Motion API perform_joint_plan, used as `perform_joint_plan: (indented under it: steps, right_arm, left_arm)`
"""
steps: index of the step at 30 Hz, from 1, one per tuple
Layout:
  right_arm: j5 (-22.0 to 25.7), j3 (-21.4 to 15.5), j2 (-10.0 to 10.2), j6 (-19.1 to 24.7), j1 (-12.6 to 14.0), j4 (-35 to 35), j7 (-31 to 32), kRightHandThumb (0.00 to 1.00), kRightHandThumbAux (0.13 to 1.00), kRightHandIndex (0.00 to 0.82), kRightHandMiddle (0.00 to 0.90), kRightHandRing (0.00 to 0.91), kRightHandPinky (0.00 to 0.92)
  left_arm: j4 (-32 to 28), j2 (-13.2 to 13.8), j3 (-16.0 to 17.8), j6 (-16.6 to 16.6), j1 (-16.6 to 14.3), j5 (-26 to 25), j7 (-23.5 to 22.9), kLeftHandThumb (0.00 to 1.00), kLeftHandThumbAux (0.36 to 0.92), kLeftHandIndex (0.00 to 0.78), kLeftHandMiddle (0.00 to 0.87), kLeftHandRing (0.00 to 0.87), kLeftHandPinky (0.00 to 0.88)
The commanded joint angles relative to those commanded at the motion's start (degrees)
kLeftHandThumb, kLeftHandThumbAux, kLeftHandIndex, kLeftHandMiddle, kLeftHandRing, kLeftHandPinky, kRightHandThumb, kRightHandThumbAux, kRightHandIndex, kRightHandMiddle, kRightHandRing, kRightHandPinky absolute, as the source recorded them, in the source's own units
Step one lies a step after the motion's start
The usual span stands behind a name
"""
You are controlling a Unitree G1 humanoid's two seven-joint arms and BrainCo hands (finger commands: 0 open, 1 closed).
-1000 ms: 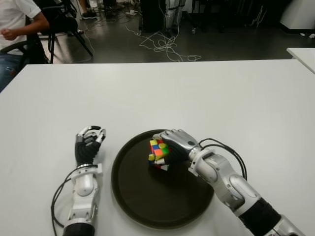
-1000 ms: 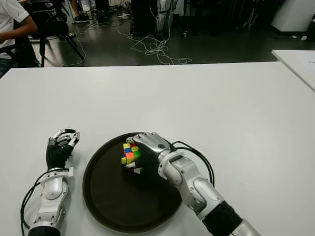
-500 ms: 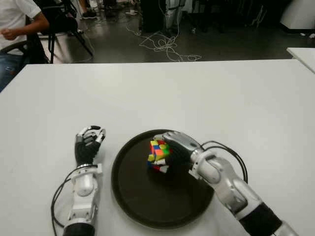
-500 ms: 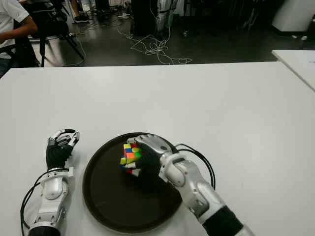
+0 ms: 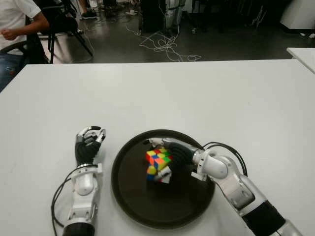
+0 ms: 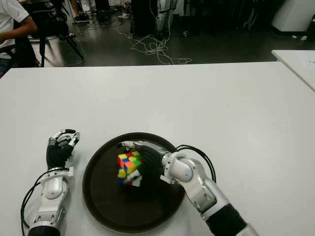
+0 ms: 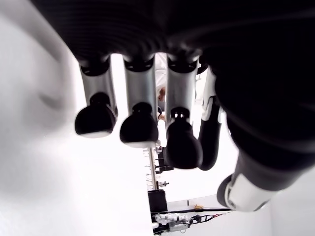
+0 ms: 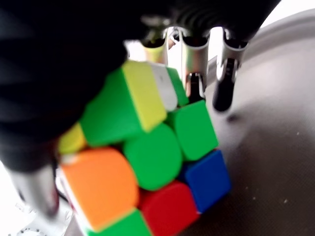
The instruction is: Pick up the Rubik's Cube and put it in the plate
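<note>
Cube first: we see the multicoloured Rubik's Cube (image 5: pixel 158 165) inside the round dark brown plate (image 5: pixel 142 206), a little above the plate's centre, tilted on an edge with a corner pointing up. Our right hand (image 5: pixel 176 151), silver and black, sits at the cube's three o'clock and reaches over the plate's rim; its fingers (image 8: pixel 222 88) stretch straight past the cube toward nine o'clock, loosened rather than clamped, though the palm stays close against the cube's side. At the plate's nine o'clock, just beside its rim, our left hand (image 5: pixel 88 142) shows on the white table (image 5: pixel 236 98), its fingers (image 7: pixel 139 128) curled inward around nothing.
</note>
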Motion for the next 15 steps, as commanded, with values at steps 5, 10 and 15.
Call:
perform_joint_plan:
  steps: [5, 10, 15]
  right_arm:
    - [-0.10, 0.08, -0.26, 0.94, -0.17, -0.31, 0.74, 0.000, 0.813, 0.000, 0.000, 0.000, 0.005]
    - [-0.78, 0.29, -0.26, 2.22, 0.00, -0.51, 0.37, 0.000, 0.799, 0.000, 0.000, 0.000, 0.007]
    - [-1.10, 0.23, -0.16, 0.70, 0.24, -0.23, -1.34, 0.000, 0.782, 0.000, 0.000, 0.000, 0.007]
  left_arm:
    - [-0.35, -0.15, -0.21, -0.08, 0.19, 0.61, 0.66, 0.706, 0.707, 0.443, 0.805, 0.822, 0.809]
    - [-0.63, -0.18, -0.37, 0.36, 0.28, 1.08, 1.31, 0.706, 0.707, 0.444, 0.810, 0.827, 0.817]
    - [-0.36, -0.09, -0.28, 0.72, 0.04, 1.42, 1.72, 0.706, 0.706, 0.444, 0.810, 0.828, 0.815]
